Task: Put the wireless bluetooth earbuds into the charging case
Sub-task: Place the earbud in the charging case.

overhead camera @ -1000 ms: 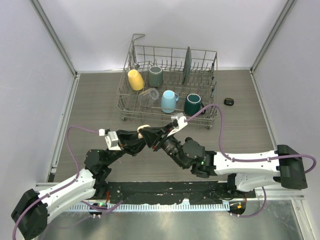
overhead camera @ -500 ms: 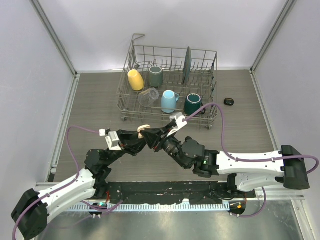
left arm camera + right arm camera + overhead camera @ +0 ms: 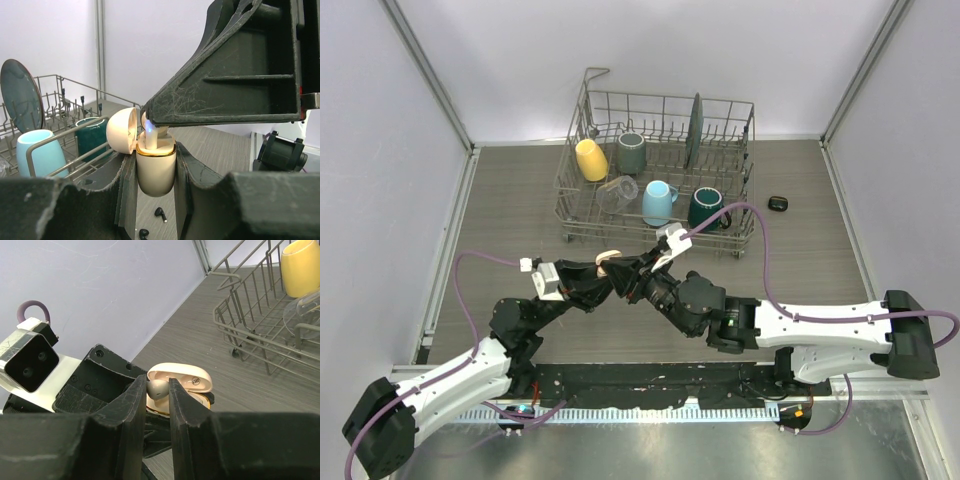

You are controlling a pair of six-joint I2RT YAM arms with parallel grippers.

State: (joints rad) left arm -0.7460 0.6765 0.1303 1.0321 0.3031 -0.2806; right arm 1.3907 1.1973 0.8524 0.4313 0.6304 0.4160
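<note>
A cream-white earbud [image 3: 158, 388] is sitting stem-down in the mouth of the charging case [image 3: 155, 170], whose lid is hinged open to the left. The right tool [image 3: 155, 393] is pinching the earbud between nearly closed fingers. The left tool [image 3: 155, 194] is clamping the case upright above the middle of the table [image 3: 500, 200]. Two black earbuds [image 3: 160, 214] are lying on the table below. A dish rack [image 3: 660, 105] is standing on the far side.

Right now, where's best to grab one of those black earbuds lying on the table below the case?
Take the fully visible black earbud from straight above, jaws closing across its rounded head: it seems to lie flat on the table, so a side approach likely cannot get under it.
</note>
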